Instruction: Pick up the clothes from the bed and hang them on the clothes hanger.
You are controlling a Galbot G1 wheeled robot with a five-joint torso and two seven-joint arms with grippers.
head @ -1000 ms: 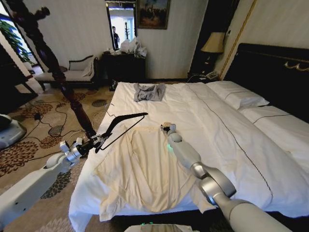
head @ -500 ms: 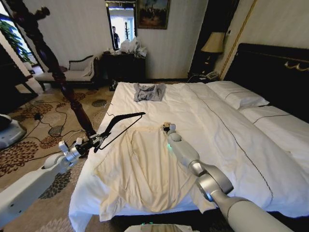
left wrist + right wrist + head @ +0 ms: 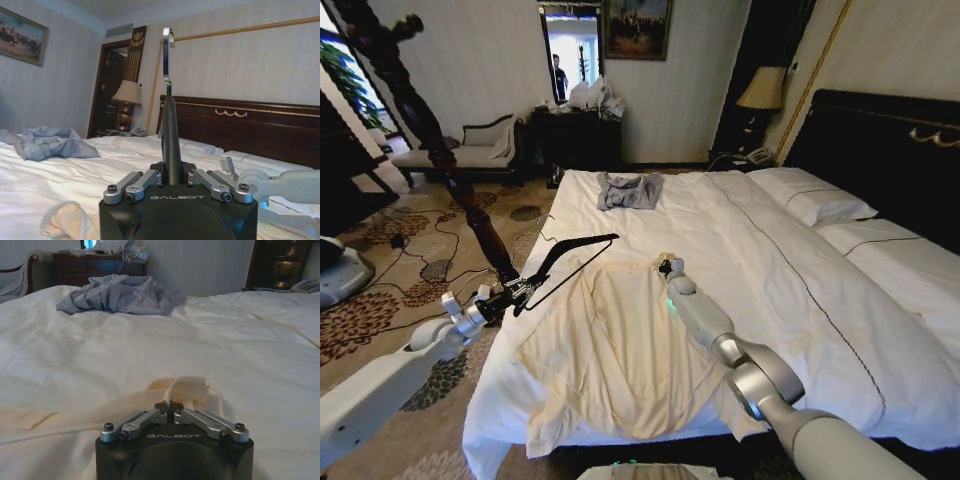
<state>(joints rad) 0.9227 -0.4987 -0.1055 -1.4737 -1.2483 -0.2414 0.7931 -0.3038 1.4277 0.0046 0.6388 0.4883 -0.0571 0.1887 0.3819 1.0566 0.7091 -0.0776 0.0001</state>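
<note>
The large cream long-sleeved garment of thin fabric [image 3: 610, 350] is spread flat on the wide white-duveted bed [image 3: 800, 290], near its foot edge. The right tool [image 3: 665, 266] is set at the garment's collar, its fingers clenched on a fold of cream cloth with a thin cord. The slim black triangular hanger [image 3: 575, 255] is gripped at one end by the left tool [image 3: 523, 291], held just above the garment's left shoulder. A small crumpled grey garment [image 3: 628, 190] lies farther up the bed.

Thin, soft cream cloth of the clothes [image 3: 610, 350] lies matt under the right gripper [image 3: 170, 405]; the hanger [image 3: 575, 255] in the left gripper [image 3: 525, 292] is smooth black, hook [image 3: 167, 40] shiny metal.
</note>
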